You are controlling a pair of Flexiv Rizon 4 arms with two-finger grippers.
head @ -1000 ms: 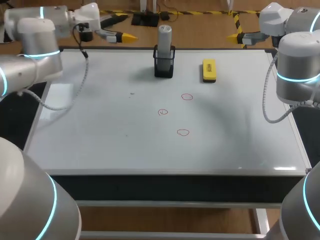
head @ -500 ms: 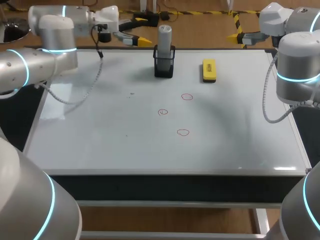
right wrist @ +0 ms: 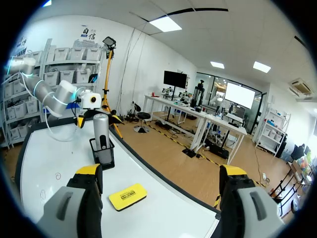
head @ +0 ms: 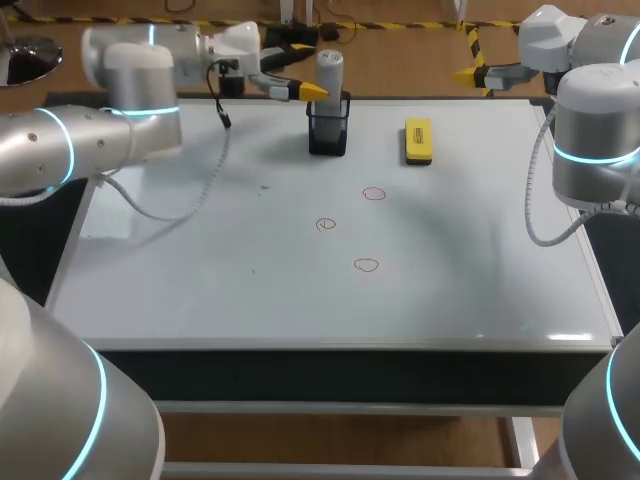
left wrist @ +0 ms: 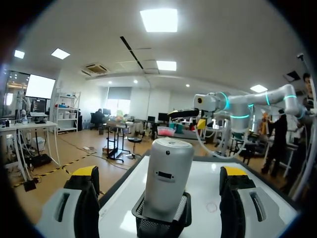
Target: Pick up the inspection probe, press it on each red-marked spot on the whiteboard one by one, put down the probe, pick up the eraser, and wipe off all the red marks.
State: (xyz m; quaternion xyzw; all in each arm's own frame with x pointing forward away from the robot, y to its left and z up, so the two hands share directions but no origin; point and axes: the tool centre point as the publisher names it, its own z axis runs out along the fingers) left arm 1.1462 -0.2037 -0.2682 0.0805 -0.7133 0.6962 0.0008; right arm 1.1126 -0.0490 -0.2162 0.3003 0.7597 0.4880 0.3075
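Observation:
The inspection probe [head: 329,72], a grey cylinder, stands upright in a black mesh holder [head: 328,130] at the back of the whiteboard [head: 200,260]. My left gripper [head: 308,85] is level with the probe's top, just left of it. In the left wrist view the probe [left wrist: 167,178] stands between my open left gripper's [left wrist: 158,171] yellow-tipped fingers, untouched. The yellow eraser [head: 418,140] lies right of the holder. Three red circles [head: 374,194], [head: 326,224], [head: 366,265] mark the board's middle. My right gripper [head: 480,73] is open beyond the back right corner, looking over the eraser [right wrist: 128,196] and the probe [right wrist: 100,131].
The whiteboard covers nearly the whole table, and its dark front edge [head: 330,370] runs along the near side. The left arm's grey cable [head: 200,190] loops over the board's left part. My right arm [head: 590,140] stands upright at the board's right edge.
My left arm has swung right along the back edge, bringing its open gripper from a little left of the probe up to it. The right arm has not moved.

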